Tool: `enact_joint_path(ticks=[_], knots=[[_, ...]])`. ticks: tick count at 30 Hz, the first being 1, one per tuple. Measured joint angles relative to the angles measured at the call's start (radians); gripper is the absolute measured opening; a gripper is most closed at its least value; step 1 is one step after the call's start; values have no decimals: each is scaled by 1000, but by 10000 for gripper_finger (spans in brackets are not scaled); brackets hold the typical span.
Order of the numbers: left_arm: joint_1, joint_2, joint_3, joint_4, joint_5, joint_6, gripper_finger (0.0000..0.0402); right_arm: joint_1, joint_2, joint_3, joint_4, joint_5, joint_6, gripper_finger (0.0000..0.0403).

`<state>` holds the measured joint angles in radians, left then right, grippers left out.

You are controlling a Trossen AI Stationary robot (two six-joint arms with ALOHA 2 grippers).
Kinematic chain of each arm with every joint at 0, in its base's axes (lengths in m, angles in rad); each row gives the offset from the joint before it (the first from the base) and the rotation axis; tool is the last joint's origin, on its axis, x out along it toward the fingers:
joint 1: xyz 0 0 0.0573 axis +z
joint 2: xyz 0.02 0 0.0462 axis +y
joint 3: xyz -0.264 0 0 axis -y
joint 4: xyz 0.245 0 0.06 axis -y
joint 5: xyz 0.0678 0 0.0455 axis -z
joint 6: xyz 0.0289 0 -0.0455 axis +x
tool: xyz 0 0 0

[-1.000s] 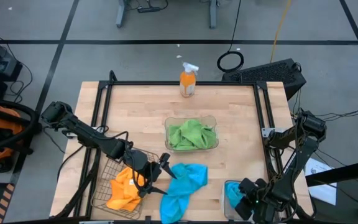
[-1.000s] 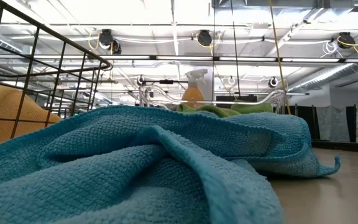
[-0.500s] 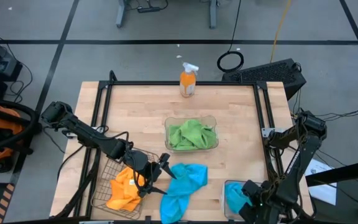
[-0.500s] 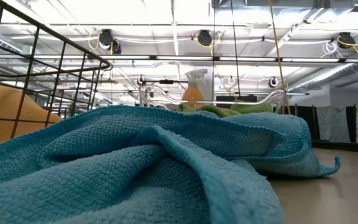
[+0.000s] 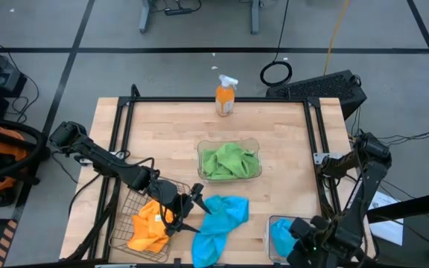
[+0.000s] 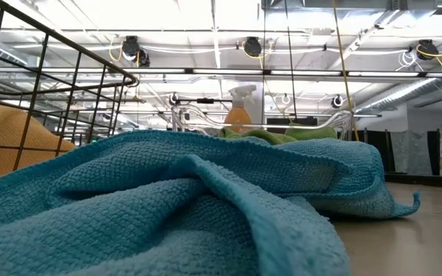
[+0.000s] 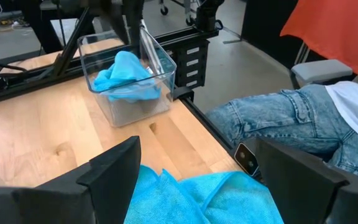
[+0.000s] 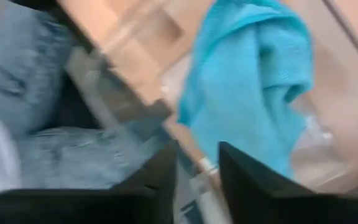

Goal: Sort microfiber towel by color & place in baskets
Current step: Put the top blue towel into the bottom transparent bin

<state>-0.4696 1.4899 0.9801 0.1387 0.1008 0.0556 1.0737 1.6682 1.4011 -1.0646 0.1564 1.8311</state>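
Observation:
A sky-blue towel (image 5: 218, 223) lies bunched on the table near the front edge. My left gripper (image 5: 197, 202) hovers open just above its left end, and the cloth (image 7: 197, 199) shows below the fingers. A second blue towel (image 5: 280, 237) lies in the clear basket (image 7: 160, 81) at the near right. My right gripper (image 5: 304, 240) hangs above it, pointing down, its fingers a narrow gap apart with nothing between them (image 8: 199, 168). An orange towel (image 5: 147, 227) lies in the wire basket (image 5: 125, 216). Green towels (image 5: 229, 160) fill the middle clear basket (image 5: 199, 149).
An orange spray bottle (image 5: 226, 95) stands at the table's far edge. A person in jeans (image 7: 278, 118) sits close to the near right corner. Black frame rails (image 5: 315, 149) run along the table's left and right sides. Bare wood lies between the baskets.
My right gripper has risen from the near-right clear basket, and the blue towel stays in it. My left gripper and the towel on the table have kept still.

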Motion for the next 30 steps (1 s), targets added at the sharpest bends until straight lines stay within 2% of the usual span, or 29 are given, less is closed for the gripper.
enact_joint_path(ticks=[3,5,11,18,25,30], knots=[[-7,0,0,0,0,1,319,0,16,-47,-1,-5,-22,28],[-11,0,0,0,0,1,319,0,16,-88,7,-12,-16,9],[-10,0,0,0,0,1,319,-6,16,-219,69,-135,19,19],[-11,0,0,0,0,2,319,-8,16,-304,190,-137,69,2],[-11,0,0,-17,0,2,319,-10,10,-236,145,-188,72,1],[-11,0,0,-17,0,2,319,-11,8,-135,26,-143,100,1]])
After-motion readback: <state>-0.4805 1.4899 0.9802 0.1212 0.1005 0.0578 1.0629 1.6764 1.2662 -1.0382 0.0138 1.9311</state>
